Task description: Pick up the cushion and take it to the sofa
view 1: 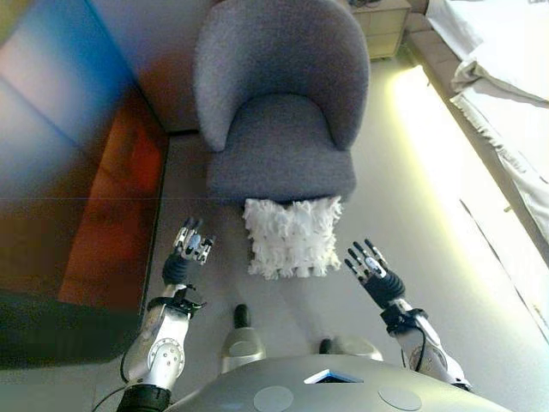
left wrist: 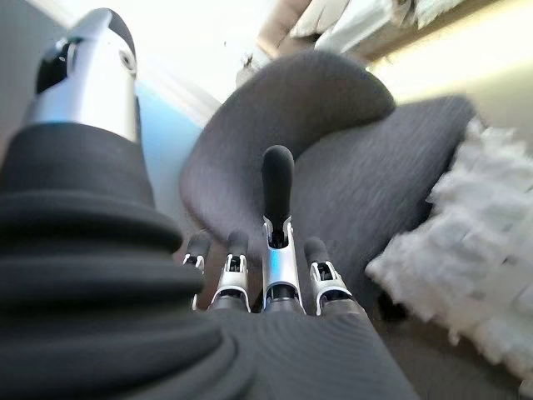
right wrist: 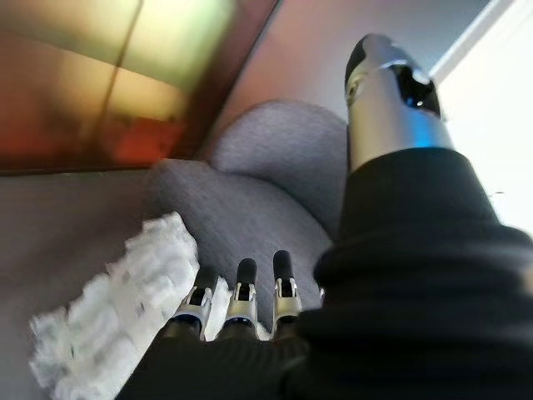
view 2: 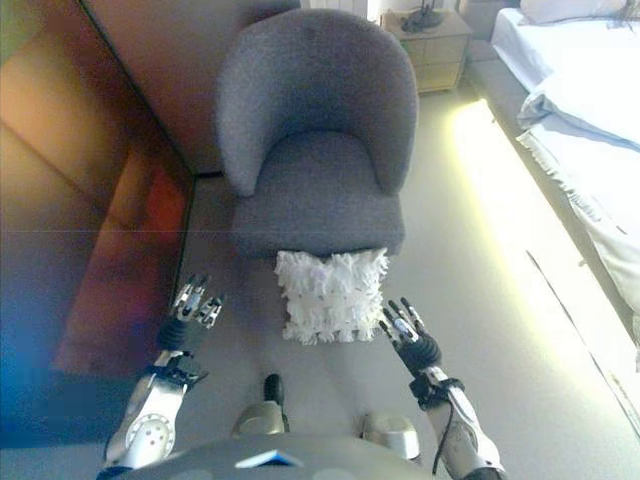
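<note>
A white ruffled cushion point(view 1: 292, 238) lies on the floor, leaning against the front of a grey armchair point(view 1: 279, 103). It also shows in the left wrist view point(left wrist: 466, 250) and the right wrist view point(right wrist: 125, 308). My left hand point(view 1: 190, 249) is open, low to the left of the cushion and apart from it. My right hand point(view 1: 371, 268) is open to the right of the cushion, a little short of its corner. Neither hand touches the cushion.
A dark wooden cabinet or wall panel point(view 1: 69, 172) runs along the left. A bed with white bedding point(view 1: 497, 77) stands at the right, with a wooden nightstand point(view 1: 382, 26) at the back. Grey floor point(view 1: 412, 172) lies between armchair and bed.
</note>
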Controlling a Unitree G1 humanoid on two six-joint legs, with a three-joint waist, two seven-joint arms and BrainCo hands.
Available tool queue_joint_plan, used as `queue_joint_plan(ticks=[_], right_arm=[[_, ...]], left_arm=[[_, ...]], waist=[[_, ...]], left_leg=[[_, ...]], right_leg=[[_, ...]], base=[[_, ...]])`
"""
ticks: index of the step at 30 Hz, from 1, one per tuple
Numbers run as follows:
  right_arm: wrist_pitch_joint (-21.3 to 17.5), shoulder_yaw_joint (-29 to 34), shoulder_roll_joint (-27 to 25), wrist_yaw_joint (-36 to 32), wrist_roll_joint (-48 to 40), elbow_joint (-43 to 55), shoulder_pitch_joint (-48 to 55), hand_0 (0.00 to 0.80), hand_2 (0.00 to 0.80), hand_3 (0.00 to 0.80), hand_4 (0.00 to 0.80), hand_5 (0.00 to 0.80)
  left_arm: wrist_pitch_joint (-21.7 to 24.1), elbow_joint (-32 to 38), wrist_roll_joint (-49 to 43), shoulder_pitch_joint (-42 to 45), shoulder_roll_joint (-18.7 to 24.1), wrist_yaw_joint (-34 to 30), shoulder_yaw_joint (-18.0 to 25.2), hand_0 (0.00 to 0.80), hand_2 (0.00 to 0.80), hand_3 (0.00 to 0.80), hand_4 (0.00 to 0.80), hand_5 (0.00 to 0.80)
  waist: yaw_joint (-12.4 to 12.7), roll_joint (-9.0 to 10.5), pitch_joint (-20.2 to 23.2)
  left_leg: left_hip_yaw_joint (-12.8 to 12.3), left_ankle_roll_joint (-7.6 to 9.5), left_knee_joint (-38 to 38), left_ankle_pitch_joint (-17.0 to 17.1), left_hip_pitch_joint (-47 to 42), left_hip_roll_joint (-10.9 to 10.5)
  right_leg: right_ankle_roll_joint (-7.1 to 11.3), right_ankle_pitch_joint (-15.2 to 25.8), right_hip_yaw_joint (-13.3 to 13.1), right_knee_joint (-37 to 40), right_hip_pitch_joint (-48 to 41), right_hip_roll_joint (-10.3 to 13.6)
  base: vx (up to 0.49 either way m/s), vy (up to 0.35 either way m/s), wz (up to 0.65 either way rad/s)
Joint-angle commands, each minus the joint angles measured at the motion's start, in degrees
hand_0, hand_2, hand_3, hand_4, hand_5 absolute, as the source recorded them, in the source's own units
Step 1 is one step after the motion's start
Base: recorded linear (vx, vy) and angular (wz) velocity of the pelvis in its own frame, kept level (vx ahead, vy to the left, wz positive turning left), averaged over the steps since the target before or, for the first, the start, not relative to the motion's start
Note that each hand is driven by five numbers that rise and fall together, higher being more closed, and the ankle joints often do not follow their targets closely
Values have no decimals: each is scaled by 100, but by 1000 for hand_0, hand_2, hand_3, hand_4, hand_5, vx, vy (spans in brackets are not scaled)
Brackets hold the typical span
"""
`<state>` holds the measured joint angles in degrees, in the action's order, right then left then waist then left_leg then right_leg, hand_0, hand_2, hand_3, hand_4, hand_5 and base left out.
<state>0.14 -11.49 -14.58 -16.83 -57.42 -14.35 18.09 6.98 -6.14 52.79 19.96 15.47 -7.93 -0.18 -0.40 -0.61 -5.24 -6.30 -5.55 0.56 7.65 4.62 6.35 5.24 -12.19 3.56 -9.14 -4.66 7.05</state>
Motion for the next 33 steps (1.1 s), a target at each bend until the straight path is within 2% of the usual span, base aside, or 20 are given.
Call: queue_joint_plan(ticks=[1,2,4,6,7,9,11,12,14,16,20,23,25,28,31,32,33], right_arm=[[-212,-38,40,-25,109,402,-497,0,0,0,0,0],[-257,-92,70,41,105,386,-552,0,0,0,0,0],[-244,-93,154,192,25,369,-587,0,0,0,0,0],[-184,-84,242,191,-101,409,-577,0,0,0,0,0],[-213,-93,300,145,-68,463,-533,0,0,0,0,0],[-282,-100,436,36,-11,469,-524,0,0,0,0,0],[-282,-144,547,174,22,465,-580,0,0,0,0,0],[-241,-181,549,239,40,510,-612,0,0,0,0,0],[-180,-266,534,283,123,608,-640,0,0,0,0,0],[-98,-253,494,203,127,603,-650,0,0,0,0,0],[39,-214,393,182,-39,598,-733,0,0,0,0,0],[106,-110,363,155,-151,453,-861,0,0,0,0,0],[139,-40,395,175,-191,342,-953,0,0,0,0,0],[160,-7,466,146,-170,225,-1022,0,0,0,0,0],[224,-97,476,119,-35,277,-997,0,0,0,0,0],[233,-139,471,179,10,291,-996,0,0,0,0,0],[216,-215,447,249,56,313,-1023,0,0,0,0,0]], left_arm=[[372,236,53,-91,250,-213,196,0,0,0,0,0],[373,246,22,-136,294,-185,169,0,0,0,0,0],[324,216,-86,-253,408,-73,127,0,0,0,0,0],[251,243,-82,-367,476,-85,124,0,0,0,0,0],[238,301,-104,-410,472,-76,107,0,0,0,0,0],[256,367,-147,-464,514,-64,53,0,0,0,0,0],[237,385,-298,-485,517,17,61,0,0,0,0,0],[249,411,-319,-499,533,76,63,0,0,0,0,0],[243,497,-284,-515,558,105,107,0,0,0,0,0],[266,538,-221,-451,612,59,169,0,0,0,0,0],[300,503,-101,-352,636,-36,239,0,0,0,0,0],[285,482,-75,-333,626,-206,180,0,0,0,0,0],[261,441,-69,-274,599,-345,132,0,0,0,0,0],[166,379,-199,-209,553,-556,133,0,0,0,0,0],[180,404,-318,-170,509,-473,67,0,0,0,0,0],[165,391,-275,-170,508,-413,54,0,0,0,0,0],[116,356,-137,-181,494,-351,54,0,0,0,0,0]], waist=[[305,-63,-31],[344,-29,-58],[393,74,-55],[436,195,18],[438,197,66],[406,102,74],[380,5,26],[364,-20,-9],[337,-39,-72],[283,-23,-144],[92,194,-221],[-15,300,-230],[-8,337,-205],[26,382,-149],[1,374,-31],[-17,369,0],[-61,342,32]], left_leg=[[218,-203,364,205,577,472],[276,-172,266,156,590,388],[304,-1,-443,-183,800,80],[256,281,-639,-403,783,-243],[237,464,-662,-511,703,-402],[248,723,-671,-689,448,-651],[160,857,-754,-893,165,-834],[107,866,-748,-958,24,-870],[43,805,-704,-1010,-175,-871],[32,706,-655,-1063,-359,-852],[-74,614,-592,-1443,-753,-915],[47,625,-568,-1708,-1022,-961],[178,643,-581,-1861,-1213,-970],[331,653,-663,-2048,-1418,-913],[311,569,-778,-2193,-1579,-748],[293,538,-861,-2184,-1606,-674],[260,458,-1000,-2012,-1663,-517]], right_leg=[[178,127,-80,151,-578,92],[262,222,-32,14,-538,206],[429,584,44,-279,-593,574],[481,1442,74,-791,-542,976],[468,1868,58,-1352,-392,1145],[380,2205,-56,-2688,109,1336],[286,2337,-6,-3435,684,1520],[238,2286,82,-3426,916,1556],[166,2082,356,-2817,1146,1415],[174,1962,507,-1780,1198,1193],[482,2342,462,159,1472,904],[643,2594,448,1163,1662,701],[675,2700,515,1363,1693,647],[642,2686,486,1054,1622,755],[640,2483,491,842,1501,716],[623,2398,476,690,1503,684],[571,2285,442,444,1528,639]], base=[[312,299,15],[367,347,-7],[336,277,-13],[352,303,-2],[348,368,2],[371,416,5],[373,380,3],[341,271,-12],[291,66,-24],[300,-81,-49],[315,-139,-43],[370,-124,-11],[395,-155,37],[377,-197,52],[376,-241,43],[330,-244,11],[305,-241,-5]])
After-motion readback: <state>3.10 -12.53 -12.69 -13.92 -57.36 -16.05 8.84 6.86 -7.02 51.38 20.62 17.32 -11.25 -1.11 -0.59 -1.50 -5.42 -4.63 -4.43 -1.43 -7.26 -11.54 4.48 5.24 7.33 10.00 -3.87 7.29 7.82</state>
